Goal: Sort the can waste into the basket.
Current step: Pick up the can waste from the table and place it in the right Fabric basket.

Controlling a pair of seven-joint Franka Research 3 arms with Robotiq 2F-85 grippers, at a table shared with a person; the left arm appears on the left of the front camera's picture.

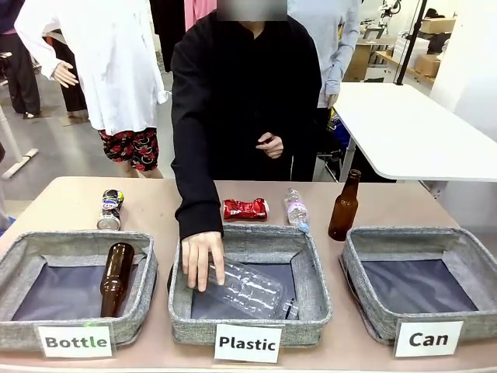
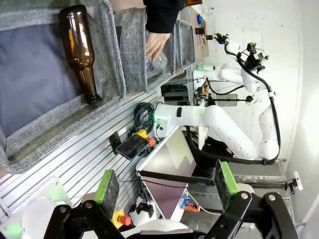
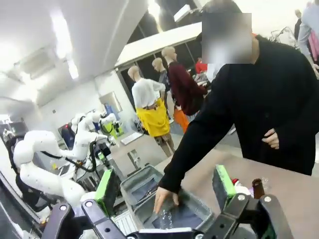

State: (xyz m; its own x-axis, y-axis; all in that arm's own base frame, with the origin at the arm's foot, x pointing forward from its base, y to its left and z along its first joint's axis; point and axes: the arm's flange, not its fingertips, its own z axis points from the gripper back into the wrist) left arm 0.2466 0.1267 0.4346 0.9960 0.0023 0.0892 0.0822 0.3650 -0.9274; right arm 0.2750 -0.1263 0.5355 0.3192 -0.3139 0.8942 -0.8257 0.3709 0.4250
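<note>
Table [image 1: 70, 194] w/ Can bin [image 1: 419, 235], Plastic bin [image 1: 194, 326], Bottle bin [image 1: 70, 239], red can [image 1: 245, 208], dark can [image 1: 110, 208], plastic btl [image 1: 296, 210], brown btl [image 1: 344, 208].

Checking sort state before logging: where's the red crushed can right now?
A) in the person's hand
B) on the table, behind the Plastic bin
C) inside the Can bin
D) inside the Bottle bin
B: the red can lies on the table just past the far rim of the Plastic bin.

Lit brightly and evenly from overhead, with soft shadows; blown out at ceiling strips [image 3: 62, 36]; bowed at wrist-view edges.
</note>
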